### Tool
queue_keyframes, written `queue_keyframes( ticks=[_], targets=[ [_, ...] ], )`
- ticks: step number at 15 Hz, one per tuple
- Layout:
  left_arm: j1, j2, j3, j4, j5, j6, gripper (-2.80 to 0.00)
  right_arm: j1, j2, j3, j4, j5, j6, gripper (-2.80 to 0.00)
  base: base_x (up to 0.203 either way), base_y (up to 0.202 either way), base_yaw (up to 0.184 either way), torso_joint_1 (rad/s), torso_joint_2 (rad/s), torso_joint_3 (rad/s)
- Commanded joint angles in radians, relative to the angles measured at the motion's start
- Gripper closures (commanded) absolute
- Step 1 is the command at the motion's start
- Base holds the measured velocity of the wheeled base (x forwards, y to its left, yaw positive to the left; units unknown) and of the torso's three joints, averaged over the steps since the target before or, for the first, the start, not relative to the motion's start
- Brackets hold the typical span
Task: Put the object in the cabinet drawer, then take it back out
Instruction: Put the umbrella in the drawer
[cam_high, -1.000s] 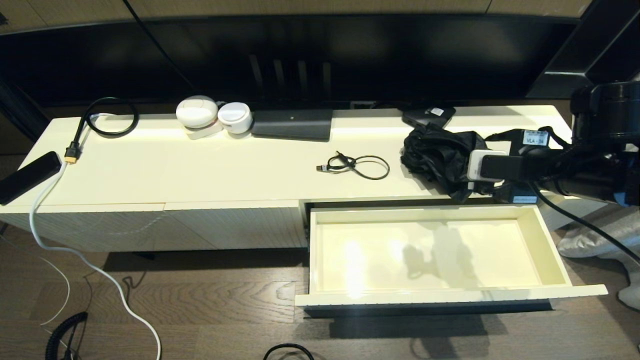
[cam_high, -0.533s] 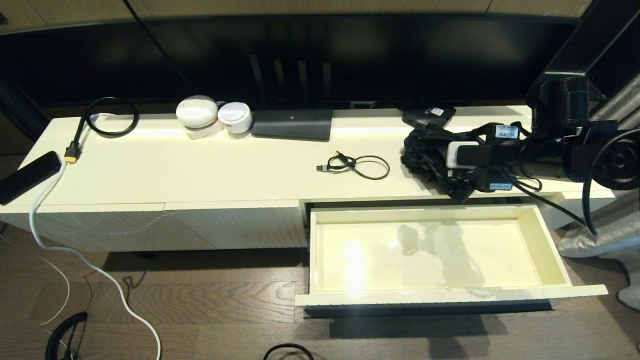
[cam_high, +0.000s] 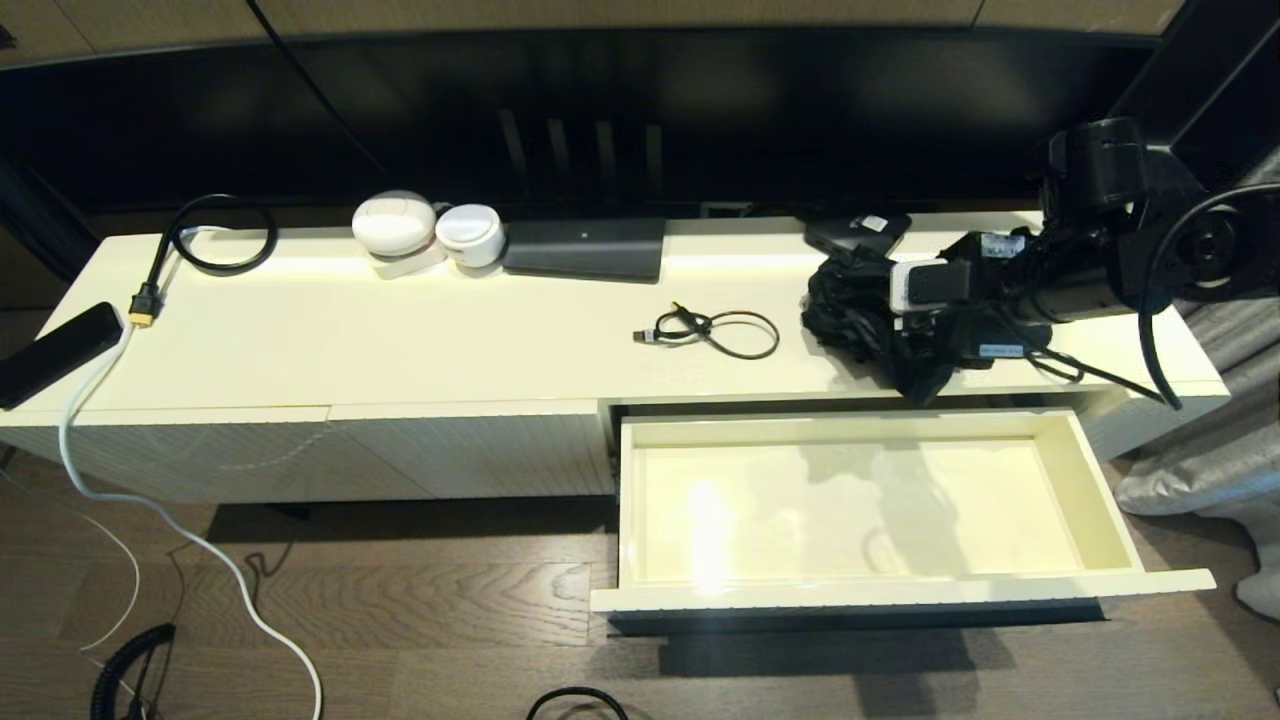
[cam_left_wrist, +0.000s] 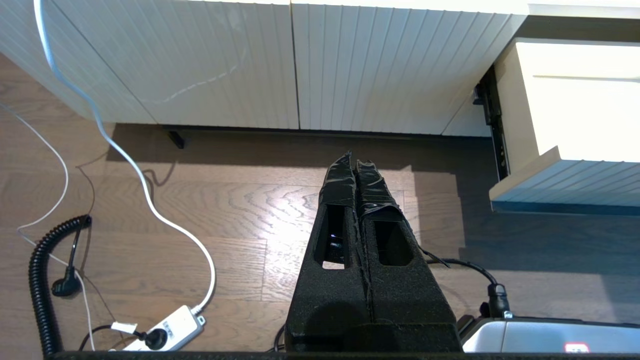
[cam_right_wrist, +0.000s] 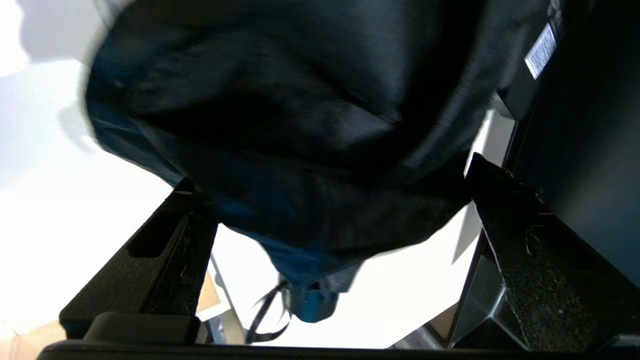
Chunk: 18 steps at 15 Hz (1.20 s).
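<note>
The object, a crumpled black fabric bundle (cam_high: 850, 300), lies on the cabinet top at the right, just behind the cabinet drawer (cam_high: 1100, 500). The drawer is pulled out, its cream inside bare. My right gripper (cam_high: 880, 325) reaches in from the right at the bundle. In the right wrist view the right gripper (cam_right_wrist: 335, 185) is open, its fingers (cam_right_wrist: 165, 260) wide apart on either side of the dark fabric (cam_right_wrist: 300, 100). My left gripper (cam_left_wrist: 354, 165) is shut on nothing and hangs low over the wooden floor, left of the drawer's ribbed front (cam_left_wrist: 565, 175).
On the cabinet top are a small coiled black cable (cam_high: 715, 330), a dark flat box (cam_high: 585, 248), two white round devices (cam_high: 425, 230) and a black device (cam_high: 855, 230) behind the bundle. A white cable (cam_high: 150, 510) and a power strip (cam_left_wrist: 165, 330) lie on the floor.
My right arm has moved a little over the cabinet top, bringing its gripper lower at the black bundle. The drawer and the bundle stay put.
</note>
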<state>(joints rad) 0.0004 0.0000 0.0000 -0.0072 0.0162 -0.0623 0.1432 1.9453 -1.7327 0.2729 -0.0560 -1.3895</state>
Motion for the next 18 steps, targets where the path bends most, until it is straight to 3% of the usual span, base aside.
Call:
queue_keyframes(
  ticks=[1,3,13,14,18],
  targets=[
    [0.001,0.0,0.0,0.0,0.001,-0.001,0.0,-0.006,0.09,-0.145,0.065,0.0,-0.002,-2.8,0.0,0.0,0.0,0.0,0.0,0.0],
    [0.0,0.0,0.0,-0.001,0.001,-0.001,0.0,-0.019,0.144,-0.198,0.101,-0.001,0.012,-2.8,0.0,0.0,0.0,0.0,0.0,0.0],
    [0.001,0.0,0.0,0.0,0.001,-0.001,0.0,-0.027,0.182,-0.205,0.097,-0.001,0.017,-2.8,0.0,0.0,0.0,0.0,0.0,0.0],
    [0.0,0.0,0.0,0.0,0.001,-0.001,0.0,-0.027,0.181,-0.205,0.097,-0.001,0.031,0.0,0.0,0.0,0.0,0.0,0.0,0.0],
    [0.0,0.0,0.001,0.0,0.001,-0.001,0.0,-0.027,0.171,-0.2,0.126,-0.004,0.044,0.0,0.0,0.0,0.0,0.0,0.0,0.0]
  ],
)
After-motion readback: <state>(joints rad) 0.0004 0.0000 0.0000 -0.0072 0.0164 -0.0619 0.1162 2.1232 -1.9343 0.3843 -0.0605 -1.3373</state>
